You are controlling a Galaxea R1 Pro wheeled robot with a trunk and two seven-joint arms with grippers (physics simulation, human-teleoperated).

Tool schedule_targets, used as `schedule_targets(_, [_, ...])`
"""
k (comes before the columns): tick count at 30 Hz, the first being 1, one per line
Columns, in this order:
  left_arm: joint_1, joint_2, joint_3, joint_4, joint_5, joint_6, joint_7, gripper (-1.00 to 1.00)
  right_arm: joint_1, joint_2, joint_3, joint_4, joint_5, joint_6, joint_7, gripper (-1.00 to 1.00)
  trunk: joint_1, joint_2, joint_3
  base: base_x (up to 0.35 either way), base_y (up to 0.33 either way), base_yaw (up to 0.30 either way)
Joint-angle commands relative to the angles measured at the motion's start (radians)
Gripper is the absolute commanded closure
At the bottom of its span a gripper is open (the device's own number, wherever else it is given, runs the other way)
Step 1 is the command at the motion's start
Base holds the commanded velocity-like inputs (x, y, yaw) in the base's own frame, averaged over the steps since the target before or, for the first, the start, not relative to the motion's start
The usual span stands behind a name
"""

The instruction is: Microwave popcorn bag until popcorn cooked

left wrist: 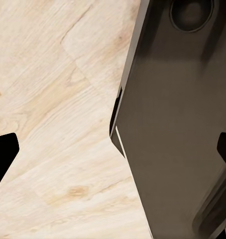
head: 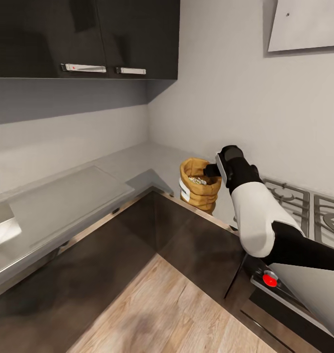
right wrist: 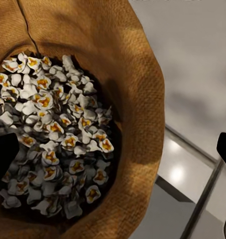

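Holding nothing

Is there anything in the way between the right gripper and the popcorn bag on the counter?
Nothing visible does. The right gripper is already at the rim of the popcorn bag on the countertop. In the right wrist view one fingertip is over the popcorn and the other is outside the bag's rim.

No readable text is found anywhere. A white label is seen on the popcorn bag (head: 200,184) at the counter (head: 64,201) edge, but its print is too small to be read.
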Motion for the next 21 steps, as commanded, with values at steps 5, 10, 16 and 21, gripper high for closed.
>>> schedule_targets(5, [0.0, 0.0, 0.005, 0.0, 0.004, -0.002, 0.001, -1.0, 0.002, 0.001, -0.009, 0.001, 0.0, -0.029, 0.0, -1.0, 0.0, -0.001, -0.001, 0.0, 0.0, 0.0])
schedule_targets(10, [0.0, 0.001, 0.005, 0.0, 0.004, -0.002, 0.0, -1.0, 0.027, 0.001, -0.01, 0.002, -0.004, -0.076, 0.002, -1.0, 0.0, -0.001, -0.001, 0.0, 0.0, 0.0])
schedule_targets(16, [0.0, 0.0, 0.005, 0.0, 0.004, -0.002, 0.0, -1.0, 0.036, 0.001, -0.012, 0.001, -0.003, -0.083, 0.001, -1.0, 0.0, -0.001, -0.001, -0.083, 0.0, 0.0])
schedule_targets(21, [0.0, 0.0, 0.005, 0.0, 0.004, -0.002, -0.001, -1.0, 0.037, 0.001, -0.012, 0.002, -0.002, -0.084, 0.003, -1.0, 0.0, -0.001, -0.001, -0.007, 0.0, 0.0])
